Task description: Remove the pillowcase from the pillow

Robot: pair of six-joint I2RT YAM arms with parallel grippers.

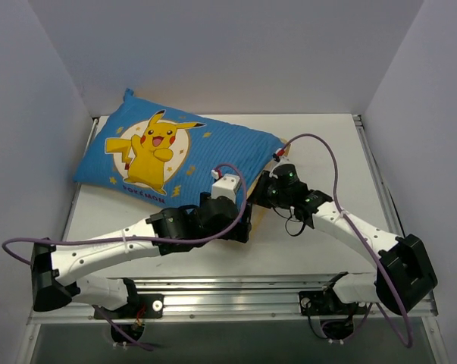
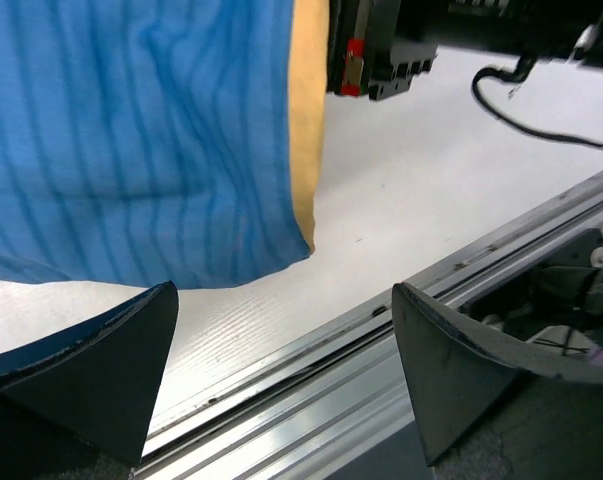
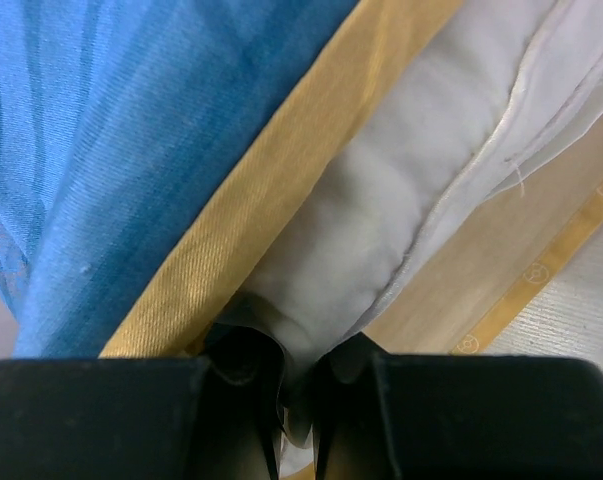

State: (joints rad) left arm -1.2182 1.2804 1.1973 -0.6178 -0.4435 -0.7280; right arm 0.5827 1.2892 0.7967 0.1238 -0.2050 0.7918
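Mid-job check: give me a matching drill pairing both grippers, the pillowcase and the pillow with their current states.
Things:
1. left gripper
2. right gripper
3. pillowcase
4. pillow

States:
A. white, pinched at its exposed end
B. open, holding nothing
C. blue, yellow lining showing at its mouth
D. shut on white fabric

Pairs: 1-B, 2-D, 3-C, 4-A

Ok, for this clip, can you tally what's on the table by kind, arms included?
Blue pillowcase: 1
White pillow, showing at the case's open end: 1
Robot arms: 2 (left arm, right arm)
Total: 4
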